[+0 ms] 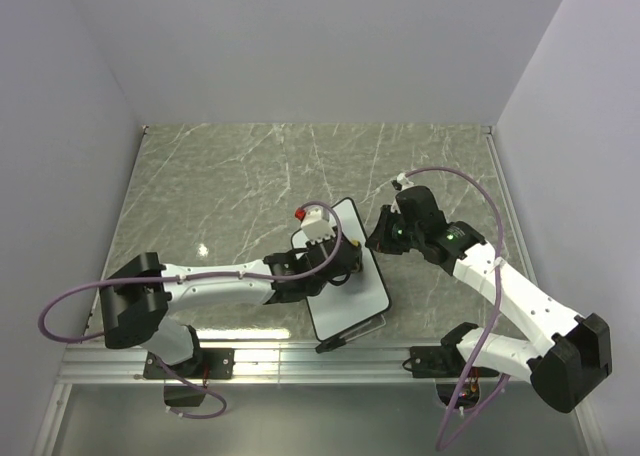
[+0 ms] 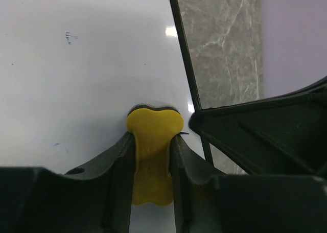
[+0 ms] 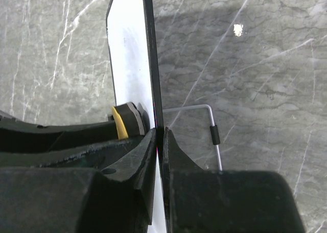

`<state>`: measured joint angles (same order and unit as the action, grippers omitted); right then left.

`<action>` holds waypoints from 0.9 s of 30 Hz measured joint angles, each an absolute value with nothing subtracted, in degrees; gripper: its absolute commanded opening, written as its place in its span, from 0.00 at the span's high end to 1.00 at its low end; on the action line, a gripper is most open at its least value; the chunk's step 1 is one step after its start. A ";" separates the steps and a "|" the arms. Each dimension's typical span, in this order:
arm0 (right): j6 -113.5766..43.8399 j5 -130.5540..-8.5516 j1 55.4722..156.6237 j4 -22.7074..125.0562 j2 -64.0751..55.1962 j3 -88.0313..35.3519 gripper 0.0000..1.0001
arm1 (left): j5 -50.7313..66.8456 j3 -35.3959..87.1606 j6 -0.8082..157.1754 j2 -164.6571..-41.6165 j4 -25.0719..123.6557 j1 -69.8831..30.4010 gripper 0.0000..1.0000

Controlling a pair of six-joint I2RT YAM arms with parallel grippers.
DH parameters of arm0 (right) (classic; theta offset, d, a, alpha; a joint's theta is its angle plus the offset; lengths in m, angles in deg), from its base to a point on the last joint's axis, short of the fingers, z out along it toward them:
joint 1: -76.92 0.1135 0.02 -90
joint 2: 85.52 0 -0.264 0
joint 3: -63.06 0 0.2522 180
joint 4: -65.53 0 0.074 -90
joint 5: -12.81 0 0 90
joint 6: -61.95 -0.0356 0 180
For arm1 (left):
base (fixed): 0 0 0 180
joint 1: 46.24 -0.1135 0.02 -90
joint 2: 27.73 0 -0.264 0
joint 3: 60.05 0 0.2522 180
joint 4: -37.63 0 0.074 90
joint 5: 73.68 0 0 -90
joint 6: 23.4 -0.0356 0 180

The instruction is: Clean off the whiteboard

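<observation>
The whiteboard point(image 1: 350, 296) lies slanted in the middle of the table, white with a thin black frame. In the left wrist view its surface point(image 2: 76, 90) shows only a few faint blue specks point(image 2: 70, 37). My left gripper point(image 1: 336, 254) is over the board and shut on the yellow bone-shaped eraser point(image 2: 153, 123), whose pad presses on the board near its right edge. My right gripper point(image 1: 381, 238) is shut on the board's right frame edge point(image 3: 153, 64), one finger on each face. The eraser point(image 3: 121, 123) also shows in the right wrist view.
A bent grey wire stand point(image 3: 212, 125) with a black sleeve sticks out behind the board. A dark piece point(image 1: 340, 340) pokes out under the board's near edge. The marbled table point(image 1: 220, 186) has a metal rail point(image 1: 300, 361) along the front and white walls around.
</observation>
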<state>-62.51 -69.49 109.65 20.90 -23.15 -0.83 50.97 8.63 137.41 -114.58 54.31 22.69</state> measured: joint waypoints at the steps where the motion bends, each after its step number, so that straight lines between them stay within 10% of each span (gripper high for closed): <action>1: -62.55 -69.69 109.65 20.90 -23.06 -0.83 1.00 | 50.54 8.93 136.84 -114.73 54.09 22.66 1.00; 10: -63.78 -67.72 109.98 21.90 -22.26 -1.07 1.00 | 48.61 8.98 135.84 -109.22 62.51 21.96 1.00; 17: -64.70 -65.97 110.39 22.23 -22.26 -1.34 0.57 | 49.84 11.32 135.62 -96.04 79.91 16.00 1.00; 27: -66.58 -63.54 110.46 25.57 -22.23 -1.32 0.64 | 47.15 -6.10 138.22 -80.61 95.49 5.55 1.00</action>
